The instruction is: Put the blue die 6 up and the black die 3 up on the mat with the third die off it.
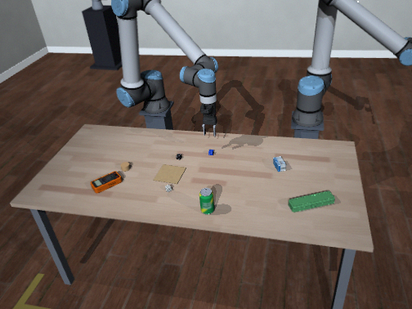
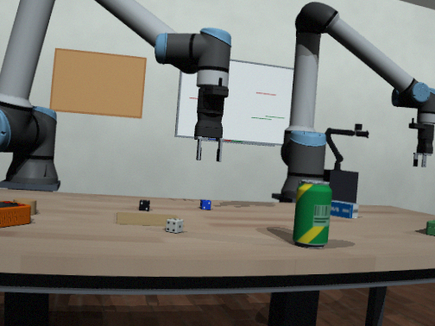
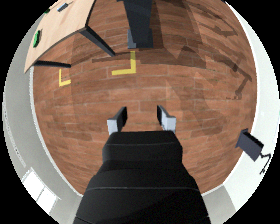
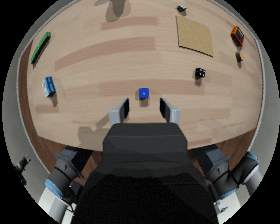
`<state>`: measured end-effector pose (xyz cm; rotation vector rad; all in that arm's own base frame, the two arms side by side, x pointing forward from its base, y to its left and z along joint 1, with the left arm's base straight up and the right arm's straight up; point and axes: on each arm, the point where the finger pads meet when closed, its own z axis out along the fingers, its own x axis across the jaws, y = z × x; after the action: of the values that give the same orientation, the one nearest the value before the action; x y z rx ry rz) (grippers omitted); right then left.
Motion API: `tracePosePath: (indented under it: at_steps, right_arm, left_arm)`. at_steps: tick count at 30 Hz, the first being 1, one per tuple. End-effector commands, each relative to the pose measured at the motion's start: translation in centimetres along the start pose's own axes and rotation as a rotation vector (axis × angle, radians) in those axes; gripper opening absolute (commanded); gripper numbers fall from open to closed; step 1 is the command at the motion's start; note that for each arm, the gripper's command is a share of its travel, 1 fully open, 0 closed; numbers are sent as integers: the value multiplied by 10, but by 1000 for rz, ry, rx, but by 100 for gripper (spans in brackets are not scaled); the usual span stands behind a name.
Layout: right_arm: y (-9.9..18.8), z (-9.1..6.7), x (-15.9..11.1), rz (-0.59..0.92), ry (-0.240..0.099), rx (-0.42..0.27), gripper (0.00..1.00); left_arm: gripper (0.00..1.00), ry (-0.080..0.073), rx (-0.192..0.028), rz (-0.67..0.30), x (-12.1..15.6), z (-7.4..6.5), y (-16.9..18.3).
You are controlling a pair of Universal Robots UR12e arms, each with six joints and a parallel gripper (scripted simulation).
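The blue die (image 1: 211, 152) (image 2: 205, 204) (image 4: 144, 93) lies on the table off the mat; a single pip shows on its top in the right wrist view. The black die (image 1: 179, 156) (image 2: 144, 205) (image 4: 200, 73) lies off the mat, behind it. The white third die (image 1: 168, 188) (image 2: 174, 225) (image 4: 181, 8) lies off the tan mat (image 1: 170, 174) (image 2: 142, 218) (image 4: 194, 36), at its front side. My right gripper (image 1: 209, 131) (image 2: 209, 151) (image 4: 144, 104) is open, empty and high above the table's back, near the blue die. My left gripper (image 2: 419, 160) (image 3: 142, 112) is open and empty over the floor, away from the table.
A green can (image 1: 207, 202) (image 2: 312, 215) stands front of centre. An orange multimeter (image 1: 106, 181) and a small wooden block (image 1: 125, 166) lie left of the mat. A blue and white box (image 1: 279, 163) and a green block (image 1: 311, 201) lie on the right.
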<state>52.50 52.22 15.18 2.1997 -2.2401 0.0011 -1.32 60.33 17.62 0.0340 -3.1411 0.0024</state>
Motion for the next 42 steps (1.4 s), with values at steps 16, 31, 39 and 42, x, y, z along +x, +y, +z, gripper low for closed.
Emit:
tracePosePath:
  at_steps: [16, 31, 39, 42]
  right_arm:
    - [-2, 0, 2, 91, -2, 1, 100]
    - [-5, 4, 7, 344, -2, 1, 100]
    - [-6, 7, 11, 522, -2, 1, 100]
    - [-6, 8, 13, 623, -2, 0, 100]
  left_arm:
    - [100, 0, -2, 0, 0, -1, 1]
    - [100, 0, -2, 0, 0, -1, 1]
    - [100, 0, -2, 0, 0, -1, 1]
    - [100, 0, -2, 0, 0, -1, 1]
